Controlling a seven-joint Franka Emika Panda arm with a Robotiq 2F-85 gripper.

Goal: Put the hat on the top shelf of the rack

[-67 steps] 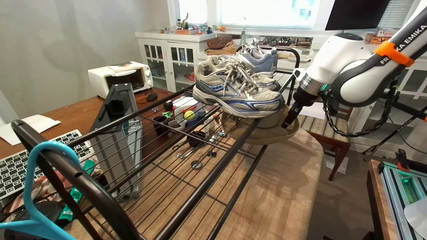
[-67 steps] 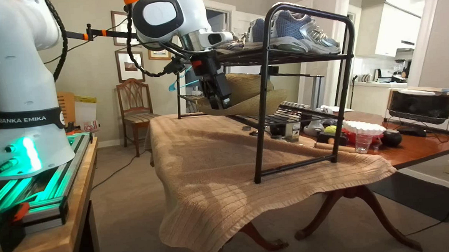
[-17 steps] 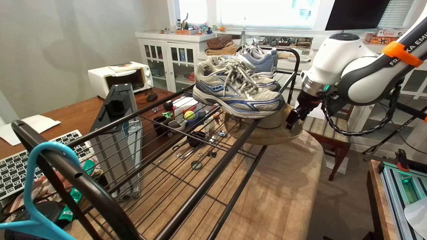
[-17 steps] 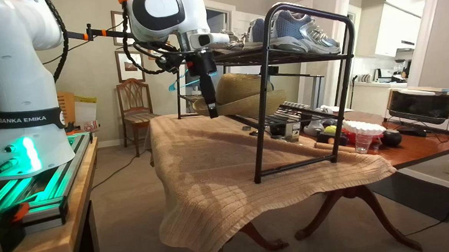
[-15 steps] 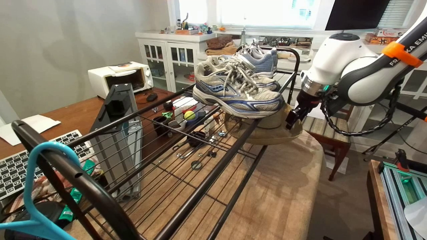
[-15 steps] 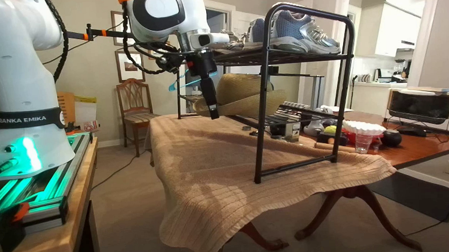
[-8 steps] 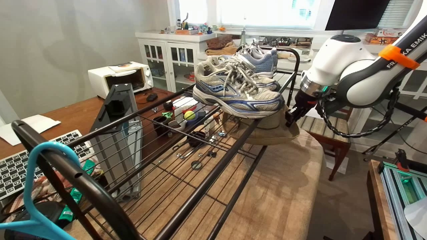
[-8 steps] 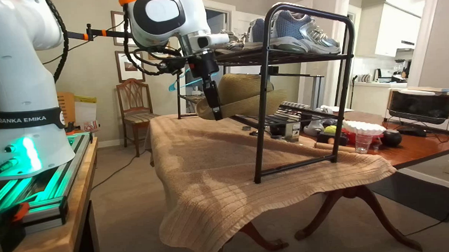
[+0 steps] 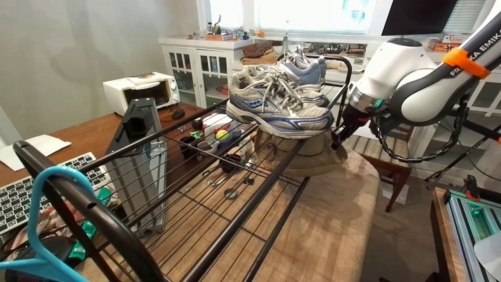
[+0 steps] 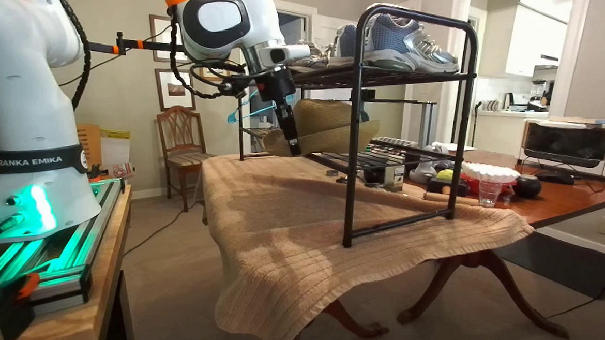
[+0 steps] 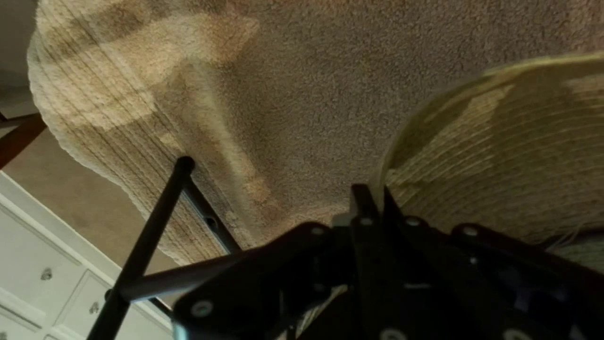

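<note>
The tan straw hat (image 10: 323, 126) sits below the level of the rack's top shelf (image 10: 411, 77), partly behind an upright post. Whether it rests on the lower tier I cannot tell. Its brim shows under the top shelf's front tube (image 9: 243, 211) in an exterior view, with part of the crown hidden by a sneaker. My gripper (image 10: 294, 148) is at the near edge of the brim. In the wrist view the edge of the hat (image 11: 495, 165) runs between the fingertips of the gripper (image 11: 374, 194), which are closed on it.
Grey and blue sneakers (image 9: 280, 111) occupy the far end of the top shelf; bare wire rods extend in front of them. A rack post (image 10: 354, 172) stands near the hat. A blue hanger (image 9: 58, 176) hooks over the near frame. A towel (image 10: 284, 212) covers the table.
The fingers have closed onto the hat's brim. Gripper and hat have shifted slightly toward the rack, and the hat's tilt has changed a little. The sneakers and rack have stayed put.
</note>
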